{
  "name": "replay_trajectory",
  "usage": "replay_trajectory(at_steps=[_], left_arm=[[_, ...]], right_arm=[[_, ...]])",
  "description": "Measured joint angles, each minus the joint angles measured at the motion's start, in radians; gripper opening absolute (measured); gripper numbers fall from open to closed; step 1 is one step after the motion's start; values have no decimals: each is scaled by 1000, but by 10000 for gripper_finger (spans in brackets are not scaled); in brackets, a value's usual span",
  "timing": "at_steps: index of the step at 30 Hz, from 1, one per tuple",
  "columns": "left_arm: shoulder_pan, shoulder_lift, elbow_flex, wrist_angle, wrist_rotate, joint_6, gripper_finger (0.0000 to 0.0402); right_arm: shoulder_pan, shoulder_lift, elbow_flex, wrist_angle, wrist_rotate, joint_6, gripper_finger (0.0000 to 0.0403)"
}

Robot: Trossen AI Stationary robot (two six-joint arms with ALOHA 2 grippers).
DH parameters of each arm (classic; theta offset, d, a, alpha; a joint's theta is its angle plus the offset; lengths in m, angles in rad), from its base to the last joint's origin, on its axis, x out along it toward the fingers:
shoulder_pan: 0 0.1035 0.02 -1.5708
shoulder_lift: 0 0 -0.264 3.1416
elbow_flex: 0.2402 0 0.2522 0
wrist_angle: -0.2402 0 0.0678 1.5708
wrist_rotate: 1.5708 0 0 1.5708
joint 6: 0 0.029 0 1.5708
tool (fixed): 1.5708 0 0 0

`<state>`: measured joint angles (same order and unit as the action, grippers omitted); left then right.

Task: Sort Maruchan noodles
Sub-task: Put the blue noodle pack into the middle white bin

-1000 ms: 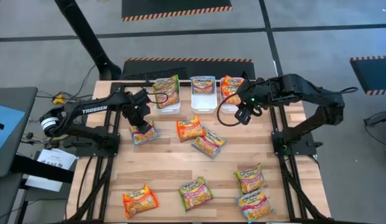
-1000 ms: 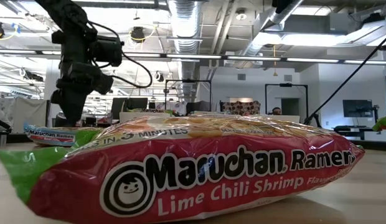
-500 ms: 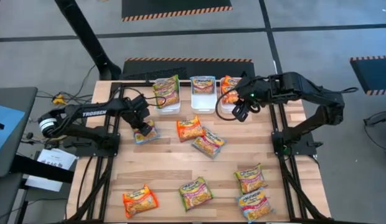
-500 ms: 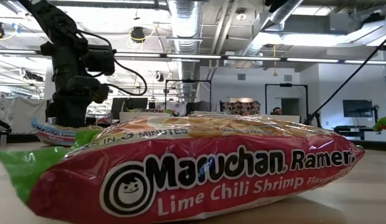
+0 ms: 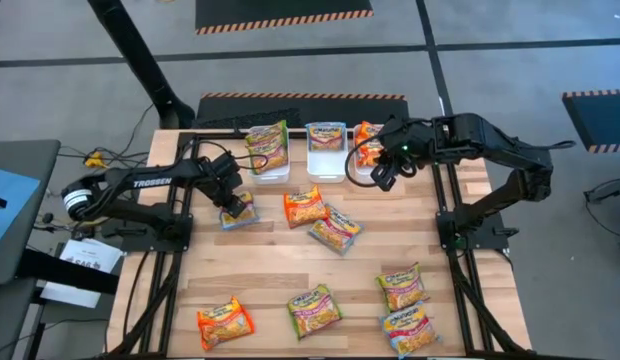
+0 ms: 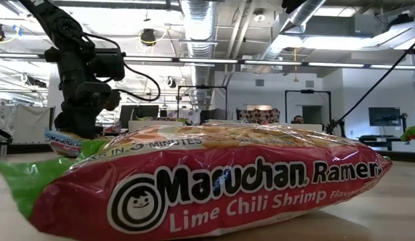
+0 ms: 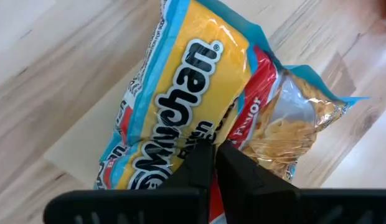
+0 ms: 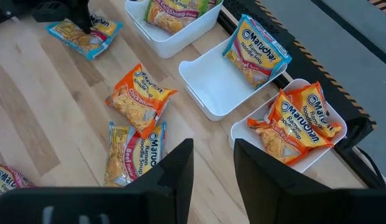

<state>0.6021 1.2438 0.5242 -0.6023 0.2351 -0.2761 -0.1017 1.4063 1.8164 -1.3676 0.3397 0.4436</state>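
Several Maruchan noodle packets lie flat on the wooden table (image 5: 260, 270). A blue-edged packet (image 7: 180, 93) lies at the far left (image 5: 242, 212), and my left gripper (image 7: 215, 158) stands on it, shut (image 5: 233, 205). Beside it lie an orange packet (image 5: 305, 205) and a blue-edged one (image 5: 336, 228). Three white bins stand at the far edge: one with green packets (image 5: 268, 150), one with a blue packet (image 5: 326, 145), one with orange packets (image 8: 299, 124). My right gripper (image 8: 213, 168) hangs open high above the table by the orange bin (image 5: 382, 178), with nothing between its fingers. My left gripper pinches the blue packet's wrapper on its upper face (image 7: 202, 138), about the packet's middle, between its two fingers. The fingers come steeply from above and meet almost fully, so only film lies between them. The packet rests on the table (image 6: 62, 142).
Near the front edge lie an orange packet (image 5: 224, 322), two green-edged ones (image 5: 314, 308) (image 5: 402, 286) and a blue one (image 5: 408, 330). The green Lime Chili Shrimp packet (image 6: 207, 181) fills the low view. Bare wood lies between the two groups of packets.
My left gripper has sunk onto the blue packet and shut on its wrapper. The packet has shifted a little toward the table's right under the fingers.
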Motion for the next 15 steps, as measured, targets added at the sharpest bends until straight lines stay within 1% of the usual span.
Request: replay_trajectory(at_steps=[3,8,15], left_arm=[[-21,-1,26,-5,36,-6,0],[-88,-23,94,-14,82,-51,1],[-200,-39,188,-6,82,-111,1]], right_arm=[[0,0,0,0,0,-8,137],[-4,0,0,0,0,-9,137],[-8,0,0,0,-1,-35,137]])
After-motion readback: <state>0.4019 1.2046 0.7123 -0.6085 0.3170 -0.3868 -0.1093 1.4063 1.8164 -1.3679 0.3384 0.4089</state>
